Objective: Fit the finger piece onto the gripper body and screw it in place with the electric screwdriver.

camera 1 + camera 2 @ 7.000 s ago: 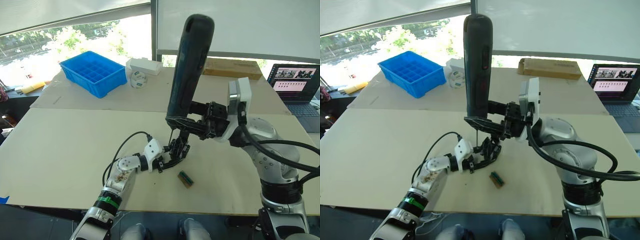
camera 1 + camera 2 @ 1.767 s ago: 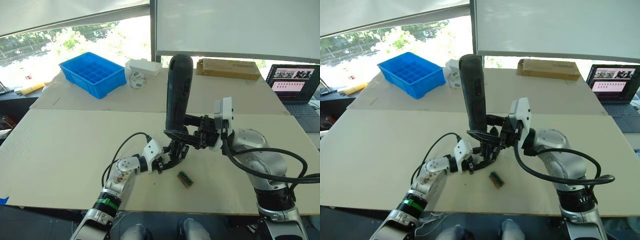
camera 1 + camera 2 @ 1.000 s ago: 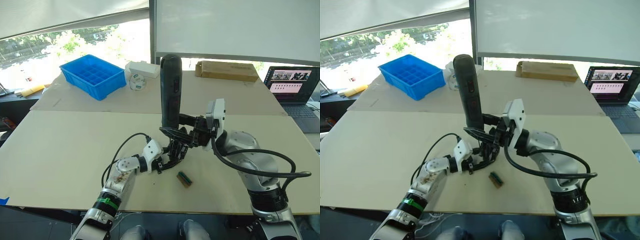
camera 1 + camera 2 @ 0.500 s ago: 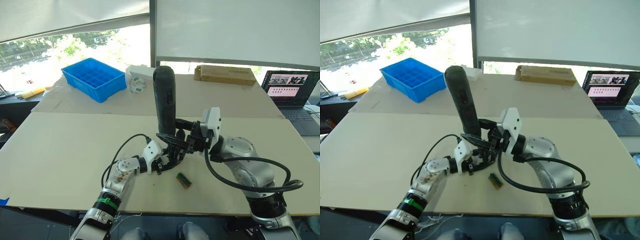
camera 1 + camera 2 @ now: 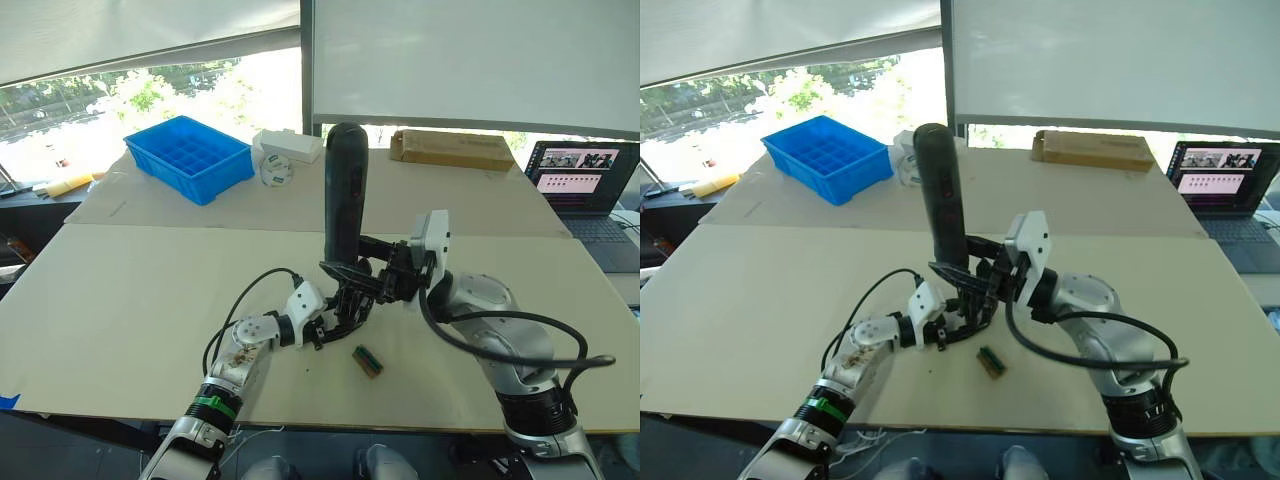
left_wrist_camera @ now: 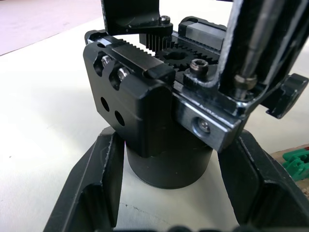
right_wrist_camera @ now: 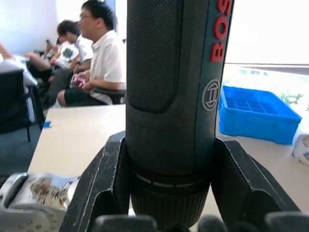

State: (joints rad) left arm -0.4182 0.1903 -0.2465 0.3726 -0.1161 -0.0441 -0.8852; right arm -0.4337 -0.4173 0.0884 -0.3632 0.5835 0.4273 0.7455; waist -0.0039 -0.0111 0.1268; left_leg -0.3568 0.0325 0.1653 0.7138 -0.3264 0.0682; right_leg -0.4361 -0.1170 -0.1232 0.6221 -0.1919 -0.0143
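Both grippers closed: left gripper (image 6: 164, 212) clamps gripper body (image 6: 154, 121) round base on table (image 5: 130, 290), right gripper (image 7: 169, 212) clamps electric screwdriver (image 5: 345, 195) nearly upright, bit down on the body, finger piece hidden.

Black electric screwdriver (image 5: 345, 195), black gripper body (image 6: 159, 130), blue bin (image 5: 187, 157)

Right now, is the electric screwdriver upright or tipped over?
Upright: the electric screwdriver stands nearly vertical in the right claw, bit down over the gripper body.
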